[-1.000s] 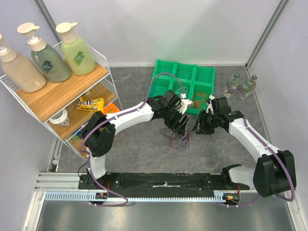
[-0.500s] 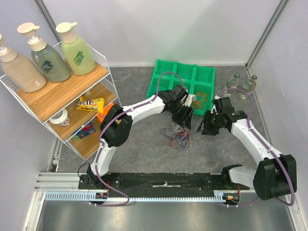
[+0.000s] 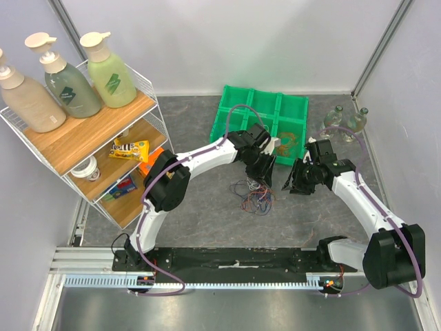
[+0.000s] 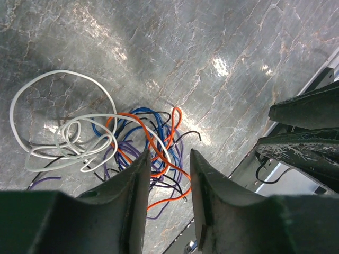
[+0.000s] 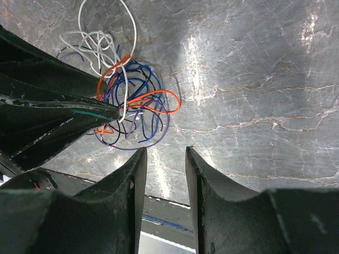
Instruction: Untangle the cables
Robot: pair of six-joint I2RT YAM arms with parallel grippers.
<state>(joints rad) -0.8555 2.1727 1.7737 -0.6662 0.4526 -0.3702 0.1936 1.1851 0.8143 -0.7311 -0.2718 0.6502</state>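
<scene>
The cables [image 3: 253,195] lie in one tangled heap of white, blue, orange-red, black and purple wires on the grey table. In the left wrist view the heap [image 4: 139,138] sits just beyond my fingertips, with a white loop [image 4: 63,106] spread to the left. My left gripper [image 3: 265,172] [image 4: 168,154] is open and empty, hovering over the heap's far edge. My right gripper [image 3: 289,185] [image 5: 165,151] is open and empty, to the right of the heap [image 5: 135,106], which lies ahead of its jaws. The left fingers [image 5: 53,114] show dark beside the wires.
A green compartment tray [image 3: 238,110] stands behind the grippers. A wire shelf rack [image 3: 89,148] with pump bottles and snacks fills the left. Glass bottles [image 3: 348,123] stand at the back right. The arms' base rail [image 3: 234,258] runs along the near edge.
My left arm has swung its elbow right and the left gripper has shifted slightly right and lowered a little. My right gripper shifted slightly right. The cables lie where they were.
</scene>
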